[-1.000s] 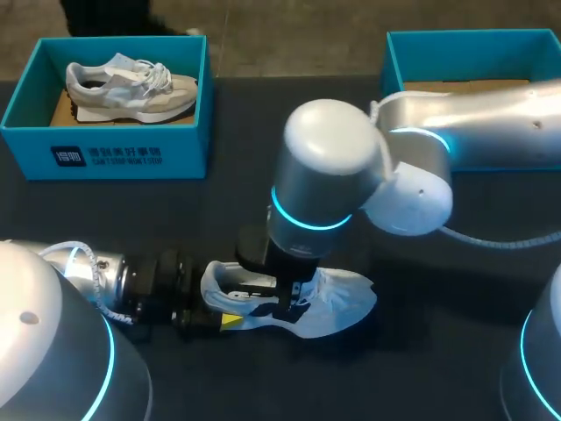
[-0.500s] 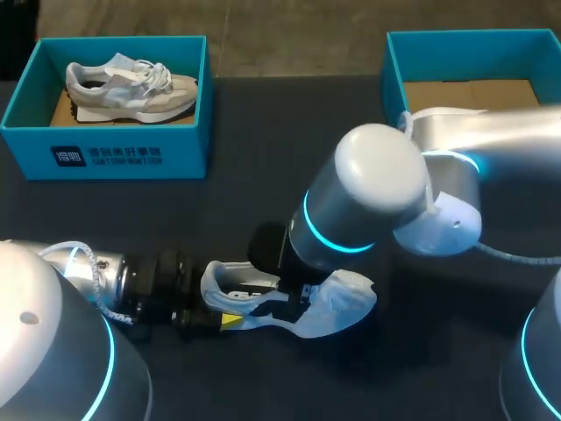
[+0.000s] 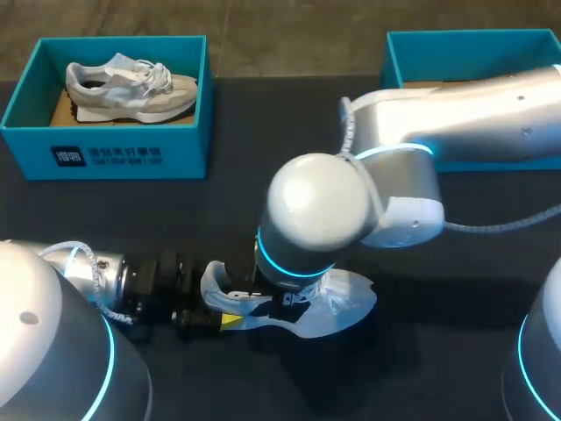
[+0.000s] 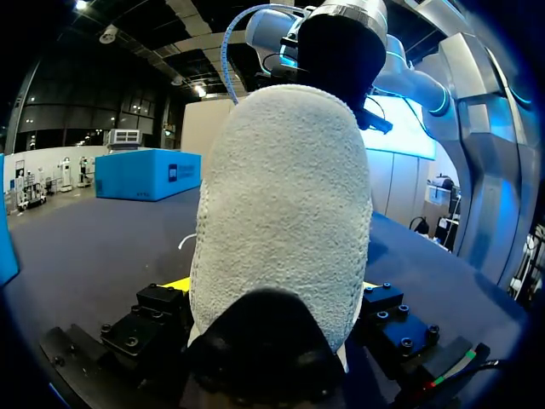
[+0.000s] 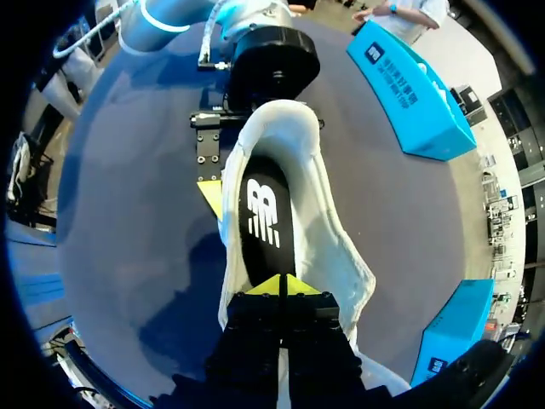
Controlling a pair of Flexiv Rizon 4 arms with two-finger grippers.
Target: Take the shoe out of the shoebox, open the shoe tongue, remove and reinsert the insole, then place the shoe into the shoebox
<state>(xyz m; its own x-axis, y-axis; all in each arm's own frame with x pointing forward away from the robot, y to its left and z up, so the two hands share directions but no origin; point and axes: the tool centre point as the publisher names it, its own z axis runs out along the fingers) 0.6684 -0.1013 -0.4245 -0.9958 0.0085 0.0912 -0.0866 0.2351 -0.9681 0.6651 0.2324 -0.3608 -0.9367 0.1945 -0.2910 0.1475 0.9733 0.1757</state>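
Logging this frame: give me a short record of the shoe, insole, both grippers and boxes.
shoe: white shoe on table, outside both boxes
insole: black, lying inside the shoe
left gripper: shut on the shoe's heel
right gripper: tips together, down at the insole
left shoebox: holds a second shoe
right shoebox: no shoe seen, partly hidden by arm

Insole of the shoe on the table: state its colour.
Black insole with a white mark; clearest in the right wrist view.

R arm (image 3: 316,210) blocks access above shoe (image 3: 346,298); L gripper (image 3: 223,317) blocks heel; toe side free.
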